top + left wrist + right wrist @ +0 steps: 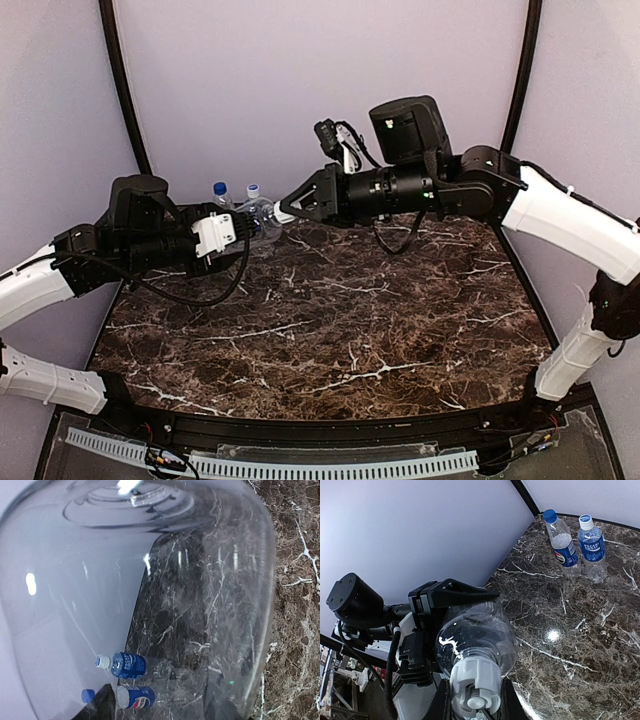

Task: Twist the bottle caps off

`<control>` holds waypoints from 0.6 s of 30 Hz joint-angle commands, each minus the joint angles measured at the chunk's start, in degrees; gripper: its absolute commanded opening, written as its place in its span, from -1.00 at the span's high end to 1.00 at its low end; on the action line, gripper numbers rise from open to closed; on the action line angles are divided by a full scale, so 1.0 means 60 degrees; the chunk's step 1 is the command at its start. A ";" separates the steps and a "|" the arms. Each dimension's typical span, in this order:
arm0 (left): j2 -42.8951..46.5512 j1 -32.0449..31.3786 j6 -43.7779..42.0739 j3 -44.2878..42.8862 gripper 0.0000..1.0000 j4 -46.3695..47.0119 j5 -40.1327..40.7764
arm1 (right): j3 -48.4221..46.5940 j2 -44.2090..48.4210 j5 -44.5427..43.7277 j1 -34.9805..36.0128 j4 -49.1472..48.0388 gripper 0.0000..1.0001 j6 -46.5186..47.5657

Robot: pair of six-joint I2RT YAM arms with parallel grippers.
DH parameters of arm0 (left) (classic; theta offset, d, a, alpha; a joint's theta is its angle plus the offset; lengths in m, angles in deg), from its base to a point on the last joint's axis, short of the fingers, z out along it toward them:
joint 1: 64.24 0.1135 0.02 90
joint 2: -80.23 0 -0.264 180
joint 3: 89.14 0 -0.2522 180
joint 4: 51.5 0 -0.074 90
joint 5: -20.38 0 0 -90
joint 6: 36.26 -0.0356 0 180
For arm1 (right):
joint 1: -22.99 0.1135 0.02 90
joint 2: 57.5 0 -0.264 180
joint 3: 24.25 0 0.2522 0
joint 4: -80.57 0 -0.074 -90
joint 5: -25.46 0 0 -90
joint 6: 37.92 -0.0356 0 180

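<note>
The white bottle cap [283,213] is pinched in the closed right gripper [290,211]; the left gripper [228,236], half-closed, clamps the plain bottle [262,222] tilted, cap end higher, likely to resist twisting. Left wrist: clear plastic fills the view above the dark marble table [295,605]. Right wrist: Pepsi bottle [562,542] and blue-labelled bottle [592,545] stand capped, well beyond the gripper, by pale walls [420,530].

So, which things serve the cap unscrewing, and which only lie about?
Job: plain clear plastic bottle, its white screw cap; Pepsi-labelled clear bottle, blue cap; blue-labelled clear bottle, white cap.
Just there: dark marble tabletop; grey backdrop.
</note>
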 commanded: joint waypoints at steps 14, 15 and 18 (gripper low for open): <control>0.0192 -0.0035 -0.0027 -0.0672 0.45 -0.2750 -0.2790 | -0.0349 -0.0048 0.1613 0.1192 0.0948 1.00 1.0135; 0.0157 -0.0035 -0.0025 -0.0824 0.46 -0.3016 -0.3034 | -0.0155 0.0087 0.1361 0.1363 0.0949 1.00 1.0985; 0.0127 -0.0045 -0.0089 -0.0918 0.46 -0.3680 -0.3727 | 0.0395 0.0385 0.0577 0.2041 0.0876 1.00 1.3457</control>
